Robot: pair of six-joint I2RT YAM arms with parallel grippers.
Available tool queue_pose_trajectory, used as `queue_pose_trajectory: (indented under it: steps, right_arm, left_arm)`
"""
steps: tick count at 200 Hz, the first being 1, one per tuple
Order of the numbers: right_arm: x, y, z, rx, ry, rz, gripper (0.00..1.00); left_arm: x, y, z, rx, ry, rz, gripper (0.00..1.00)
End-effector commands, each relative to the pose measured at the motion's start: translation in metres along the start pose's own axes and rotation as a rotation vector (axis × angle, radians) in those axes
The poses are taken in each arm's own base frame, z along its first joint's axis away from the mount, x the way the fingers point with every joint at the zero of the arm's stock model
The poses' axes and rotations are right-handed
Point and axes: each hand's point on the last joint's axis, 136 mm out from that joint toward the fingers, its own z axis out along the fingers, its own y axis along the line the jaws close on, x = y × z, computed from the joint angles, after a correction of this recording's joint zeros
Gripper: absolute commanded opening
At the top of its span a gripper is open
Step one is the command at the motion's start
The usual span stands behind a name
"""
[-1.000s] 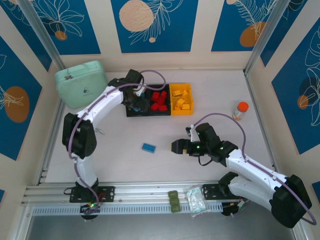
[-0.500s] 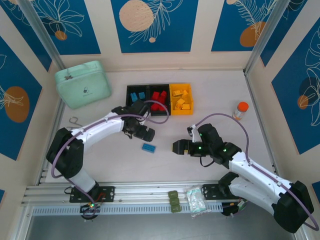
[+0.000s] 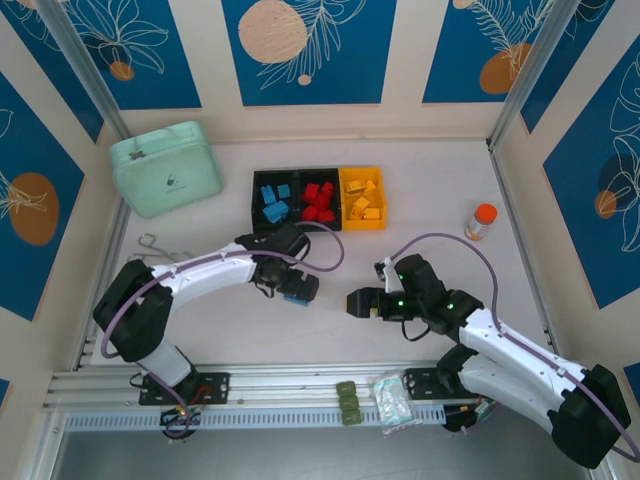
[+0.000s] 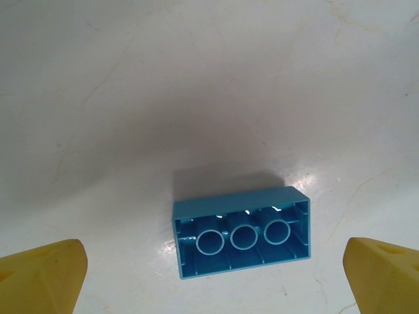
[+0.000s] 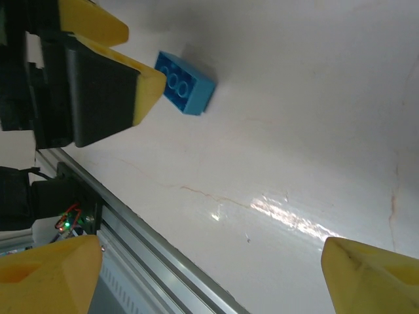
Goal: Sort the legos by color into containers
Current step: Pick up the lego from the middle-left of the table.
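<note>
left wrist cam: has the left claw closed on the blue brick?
No: the left claw is open, its yellow fingertips standing clear on either side of the blue brick, which lies hollow side up.

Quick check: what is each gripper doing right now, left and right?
Left gripper: open, above the light blue brick, not gripping it.
Right gripper: open, empty.

Bright, even light from overhead; the top view is sharp. In the left wrist view a soft shadow spreads over the worktop [image 4: 196, 98] beyond the light blue brick [image 4: 242, 232], small glare spots lie to its right, and the yellow fingertips [image 4: 39, 278] are blurred.
</note>
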Motion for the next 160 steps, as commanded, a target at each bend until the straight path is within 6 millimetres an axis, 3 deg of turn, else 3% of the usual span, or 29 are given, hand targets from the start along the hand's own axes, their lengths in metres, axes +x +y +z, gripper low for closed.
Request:
queue_pose_trajectory:
  steps: [1,51,88,120,160]
  right_arm:
    - [0.01,-0.009,0.001,0.039,0.021,0.012,0.87]
    - [0.013,-0.012,0.002,0.055,0.024,0.014,0.87]
    - [0.012,-0.014,0.003,0.055,0.018,0.019,0.87]
    - [0.012,-0.014,0.003,0.059,0.018,0.017,0.87]
    - [0.013,-0.016,0.005,0.058,0.015,0.022,0.87]
  left_arm:
    - [0.005,-0.006,0.005,0.011,0.007,-0.013,1.0]
    - [0.011,-0.013,0.024,-0.018,0.046,-0.005,1.0]
    - [0.014,-0.009,0.033,-0.092,0.069,0.015,0.94]
    - [0.013,-0.009,0.037,-0.102,0.075,0.023,0.8]
    - [0.007,-0.012,0.025,-0.089,0.05,0.036,0.61]
